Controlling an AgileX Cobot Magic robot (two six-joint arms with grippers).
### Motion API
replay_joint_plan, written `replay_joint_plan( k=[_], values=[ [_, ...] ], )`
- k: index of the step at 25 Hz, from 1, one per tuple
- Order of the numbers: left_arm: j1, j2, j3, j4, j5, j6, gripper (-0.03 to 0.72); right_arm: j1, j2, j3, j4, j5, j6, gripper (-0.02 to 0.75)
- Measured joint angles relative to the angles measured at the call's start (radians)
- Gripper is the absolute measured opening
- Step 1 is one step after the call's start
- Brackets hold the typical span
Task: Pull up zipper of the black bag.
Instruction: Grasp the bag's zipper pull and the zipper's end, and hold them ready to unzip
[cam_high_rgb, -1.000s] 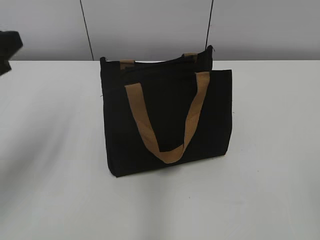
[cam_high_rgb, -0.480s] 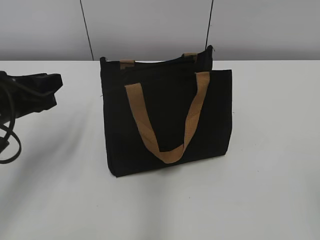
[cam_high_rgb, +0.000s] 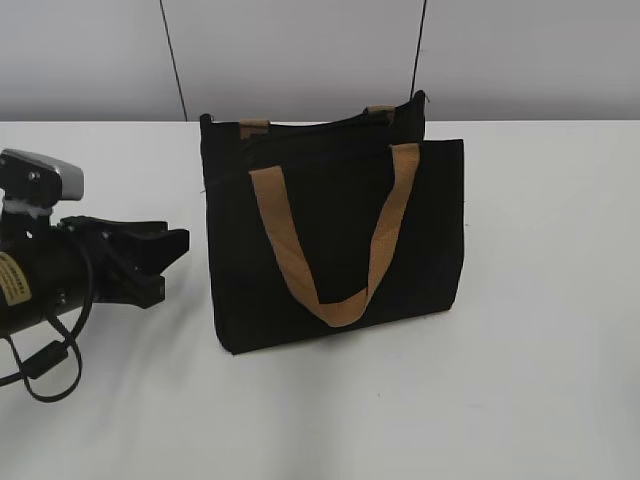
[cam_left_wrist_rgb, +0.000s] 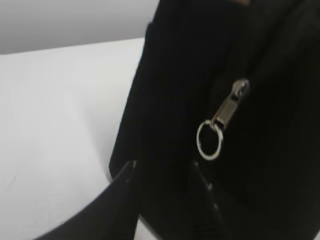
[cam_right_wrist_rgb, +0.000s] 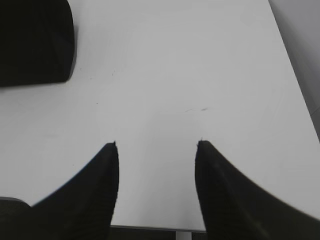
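Note:
The black bag (cam_high_rgb: 335, 240) stands upright on the white table, with tan strap handles (cam_high_rgb: 340, 240) hanging down its front. My left gripper (cam_high_rgb: 165, 258) is open, just left of the bag's left side, near its lower half. In the left wrist view the bag (cam_left_wrist_rgb: 175, 75) fills the right half, and the silver zipper slider with its round ring pull (cam_left_wrist_rgb: 220, 125) hangs on the bag's side, just beyond my open jaws (cam_left_wrist_rgb: 165, 167). My right gripper (cam_right_wrist_rgb: 156, 145) is open and empty over bare table; a corner of the bag (cam_right_wrist_rgb: 32, 42) shows at the upper left.
The white table (cam_high_rgb: 540, 380) spreads around the bag. A grey wall with dark vertical seams stands behind. The table's edge (cam_right_wrist_rgb: 165, 229) lies just under the right gripper in the right wrist view.
My left arm has come in from the left edge and moved right and lower, close to the bag's left side. The bag has not moved.

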Motion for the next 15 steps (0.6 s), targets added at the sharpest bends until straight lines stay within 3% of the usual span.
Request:
replay_joint_plan(
  k=[5,10,15],
  values=[
    [0.000,0.087,-0.005,0.062,-0.024,-0.002,0.262,0.000,0.000,0.000,0.000,0.000,0.000,0.390],
    [-0.001,0.108,-0.053,0.146,-0.020,-0.002,0.387,0.000,0.000,0.000,0.000,0.000,0.000,0.390],
    [-0.001,0.148,-0.083,0.159,-0.008,-0.002,0.414,0.000,0.000,0.000,0.000,0.000,0.000,0.390]
  ],
)
